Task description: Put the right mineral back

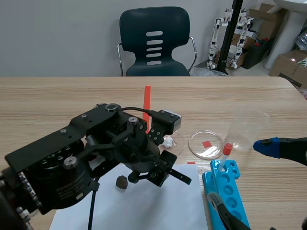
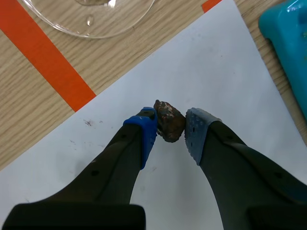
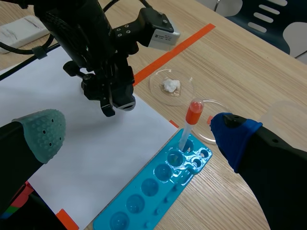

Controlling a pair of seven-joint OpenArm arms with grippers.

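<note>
Mineral (image 2: 169, 120): dark brown lump, sits between the dotted pads (image 2: 146, 132) of the left claw (image 2: 170, 123), which is closed on it, one pad against each side. Position: over the white sheet (image 2: 230, 72), close to its surface; contact with the sheet cannot be told. Empty glass dish (image 1: 213, 149) on bench (image 1: 57, 100) nearby. Right claw (image 3: 139, 129) spread wide, holding nothing, above the blue rack (image 3: 158, 187).

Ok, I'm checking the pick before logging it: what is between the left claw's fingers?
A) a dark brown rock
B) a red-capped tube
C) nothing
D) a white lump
A: the left claw is closed around the dark brown rock, over the white paper.
</note>
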